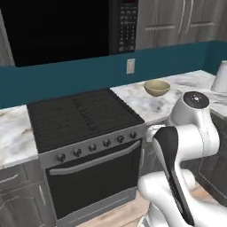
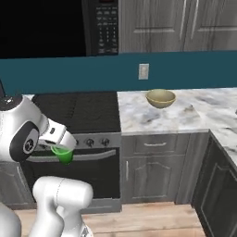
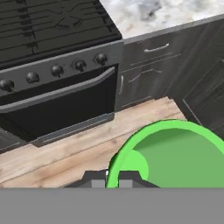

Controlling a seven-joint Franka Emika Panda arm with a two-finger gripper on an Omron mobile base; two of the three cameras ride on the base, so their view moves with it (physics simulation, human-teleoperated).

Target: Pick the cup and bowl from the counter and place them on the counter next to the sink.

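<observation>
The small bright green cup (image 2: 63, 154) hangs in front of the oven door, above the floor, with my gripper (image 2: 59, 147) shut on its rim. In the hand view the cup (image 3: 175, 153) opens towards the camera at the lower right, and the gripper (image 3: 113, 178) clamps its left rim. The tan-yellow bowl (image 1: 157, 88) stands upright on the white marble counter (image 1: 142, 106), right of the stove and near the teal back wall. From the right base view the bowl (image 2: 160, 98) sits at the back of the counter (image 2: 185, 118), far from the gripper. The sink is out of view.
A black stovetop (image 1: 80, 115) with its oven (image 1: 93, 177) lies left of the bowl. A microwave (image 1: 66, 26) hangs above. A white paper-towel roll (image 1: 221, 76) stands at the far right. Grey cabinets (image 2: 157, 166) and wood floor (image 2: 152, 222) lie below.
</observation>
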